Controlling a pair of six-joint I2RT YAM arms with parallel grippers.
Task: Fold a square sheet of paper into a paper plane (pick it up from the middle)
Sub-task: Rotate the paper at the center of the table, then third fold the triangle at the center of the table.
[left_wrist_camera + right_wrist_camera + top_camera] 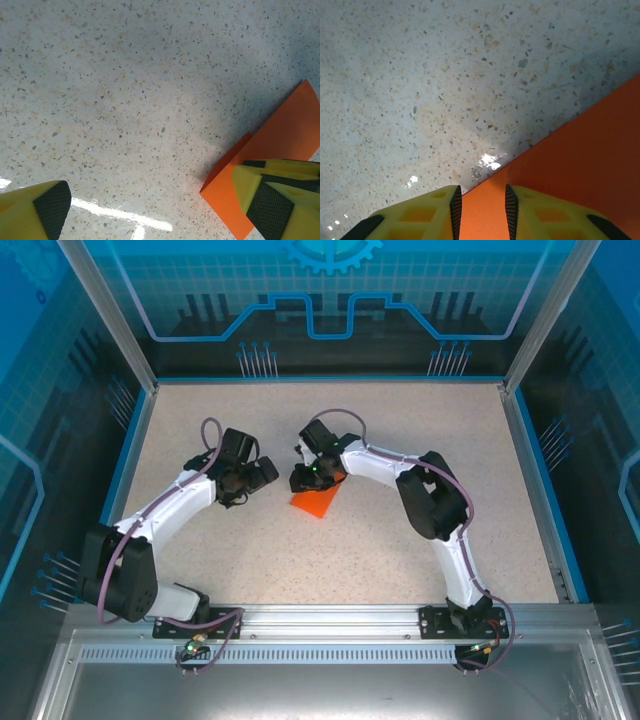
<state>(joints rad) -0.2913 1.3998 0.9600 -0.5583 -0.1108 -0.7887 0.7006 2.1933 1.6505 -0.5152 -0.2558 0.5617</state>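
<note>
Right gripper over the sheet of paper (580, 160), left gripper (150, 205) spread wide

Your right gripper (482, 202) has its jaws drawn close together, over the orange sheet, with nothing caught between them. Your left gripper's jaws stand far apart, one over the sheet's corner; you cannot tell whether it touches. From above, the folded sheet lies on the speckled table (400, 420) near the middle, partly under the right gripper.
</note>
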